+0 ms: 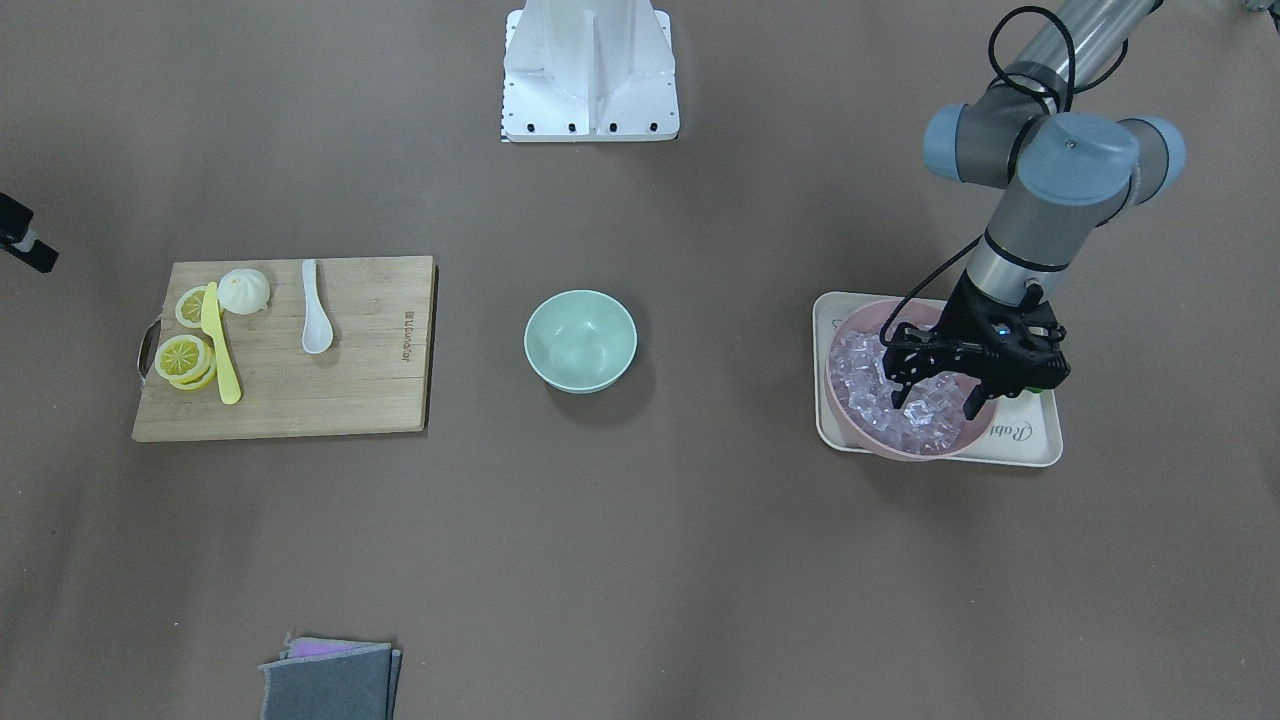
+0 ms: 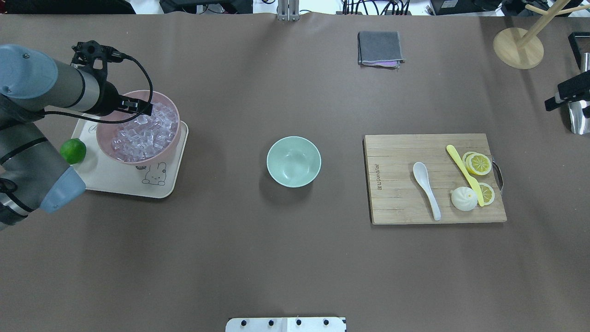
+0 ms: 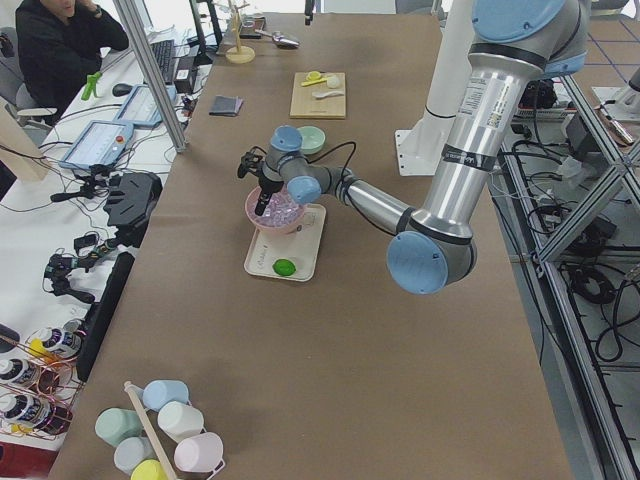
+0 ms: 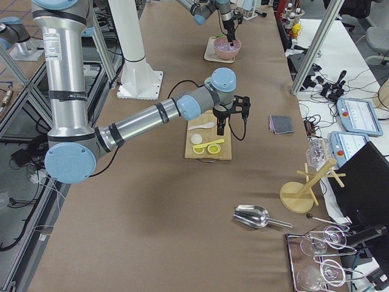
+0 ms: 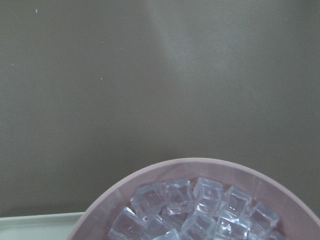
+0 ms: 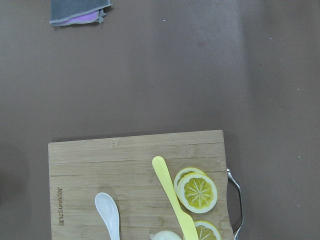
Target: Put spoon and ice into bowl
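Observation:
The white spoon lies on the wooden cutting board; it also shows in the right wrist view. The ice fills the pink bowl on a cream tray. The mint-green bowl stands empty at the table's middle. My left gripper is open, its fingers spread just above the ice. My right gripper hovers high over the cutting board; it is wide open.
A yellow knife, lemon slices and a white bun share the board. A lime sits on the tray. A folded grey cloth, a metal scoop and a wooden stand lie along the far side.

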{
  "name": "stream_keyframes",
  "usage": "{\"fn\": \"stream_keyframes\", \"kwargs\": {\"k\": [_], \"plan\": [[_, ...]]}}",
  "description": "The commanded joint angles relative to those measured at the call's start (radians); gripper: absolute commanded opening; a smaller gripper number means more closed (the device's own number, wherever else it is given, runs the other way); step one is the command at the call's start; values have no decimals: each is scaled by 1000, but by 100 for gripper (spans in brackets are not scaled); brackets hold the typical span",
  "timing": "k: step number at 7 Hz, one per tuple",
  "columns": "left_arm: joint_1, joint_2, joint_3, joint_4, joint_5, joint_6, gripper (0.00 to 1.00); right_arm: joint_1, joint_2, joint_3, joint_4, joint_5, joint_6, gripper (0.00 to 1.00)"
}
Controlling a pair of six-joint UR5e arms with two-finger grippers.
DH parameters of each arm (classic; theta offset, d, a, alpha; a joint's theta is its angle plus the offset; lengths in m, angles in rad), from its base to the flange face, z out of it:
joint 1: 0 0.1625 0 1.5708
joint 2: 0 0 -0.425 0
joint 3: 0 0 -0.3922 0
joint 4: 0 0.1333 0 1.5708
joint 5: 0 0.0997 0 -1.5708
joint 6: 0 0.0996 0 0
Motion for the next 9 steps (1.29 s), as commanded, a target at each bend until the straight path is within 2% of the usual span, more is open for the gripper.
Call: {"fn": "stream_keyframes", "kwargs": {"k": [1, 2, 3, 7, 8, 9], "plan": [[3, -2, 25, -13, 0, 1, 73, -66, 9, 1, 43, -47, 58, 100], [4, -2, 21, -11, 0, 0, 63, -80, 18, 2, 43, -53, 58, 100], [6, 0, 21, -11, 0, 0, 58, -93, 23, 2, 43, -57, 58, 100], [19, -2, 27, -8, 3, 0, 53, -128, 32, 2, 43, -77, 58, 100], [19, 0, 30, -10, 0, 0, 31, -133, 40, 1, 43, -79, 58, 100], [19, -3, 25, -10, 2, 0, 3, -139, 40, -1, 43, -82, 58, 100]]}}
